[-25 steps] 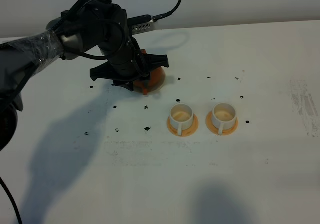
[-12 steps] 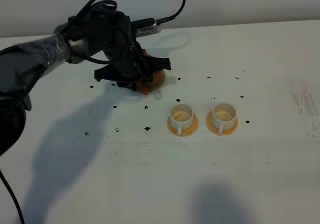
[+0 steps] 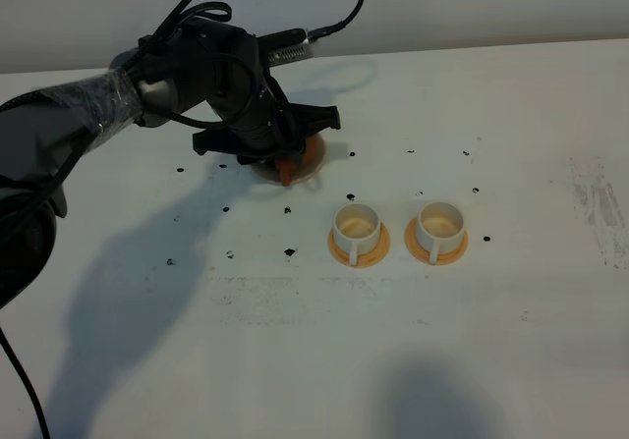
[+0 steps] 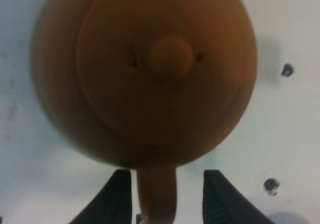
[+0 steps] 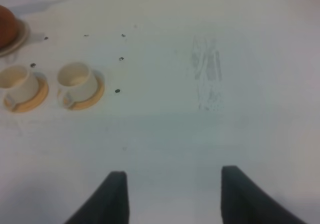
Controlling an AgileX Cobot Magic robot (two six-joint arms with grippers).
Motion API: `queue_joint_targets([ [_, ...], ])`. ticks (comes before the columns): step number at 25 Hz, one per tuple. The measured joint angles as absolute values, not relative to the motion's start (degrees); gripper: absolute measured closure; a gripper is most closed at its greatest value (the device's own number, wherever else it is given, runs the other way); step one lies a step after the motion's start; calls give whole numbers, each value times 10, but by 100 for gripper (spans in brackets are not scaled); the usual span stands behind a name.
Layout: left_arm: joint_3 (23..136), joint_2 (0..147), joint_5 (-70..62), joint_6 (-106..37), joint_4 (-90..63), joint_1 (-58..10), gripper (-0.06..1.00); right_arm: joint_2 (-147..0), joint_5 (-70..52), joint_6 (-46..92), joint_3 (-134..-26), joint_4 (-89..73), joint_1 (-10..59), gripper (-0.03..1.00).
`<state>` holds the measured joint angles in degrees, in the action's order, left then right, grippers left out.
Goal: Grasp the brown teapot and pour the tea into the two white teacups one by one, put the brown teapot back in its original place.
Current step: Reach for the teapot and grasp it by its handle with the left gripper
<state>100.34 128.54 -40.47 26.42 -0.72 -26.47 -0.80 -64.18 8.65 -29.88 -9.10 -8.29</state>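
On the white table (image 3: 442,360), the left gripper (image 4: 162,209) has sunk since a second ago, setting the brown teapot (image 4: 145,73) level on its cream saucer (image 3: 314,164), at ten o'clock from the two white teacups (image 3: 356,223) (image 3: 439,221). Half-closed jaws clasp its loop handle (image 4: 156,194). The pot is round and reddish-brown, with a knobbed lid. The right gripper (image 5: 172,199) gapes, empty.

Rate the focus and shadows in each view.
Exterior high: sharp, with the left arm throwing a broad soft shadow over the table. Left wrist: the brown teapot fills the frame, too close and out of focus, and the fingers are dark blurs. Right wrist: mildly soft, the two white teacups lacking crisp edges.
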Motion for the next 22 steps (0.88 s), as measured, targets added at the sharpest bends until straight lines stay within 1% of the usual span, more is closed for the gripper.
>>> queue_joint_targets([
  [22,1008,1294,-408,268,0,-266,62,-8,-642,86,-299,-91,-83,54],
])
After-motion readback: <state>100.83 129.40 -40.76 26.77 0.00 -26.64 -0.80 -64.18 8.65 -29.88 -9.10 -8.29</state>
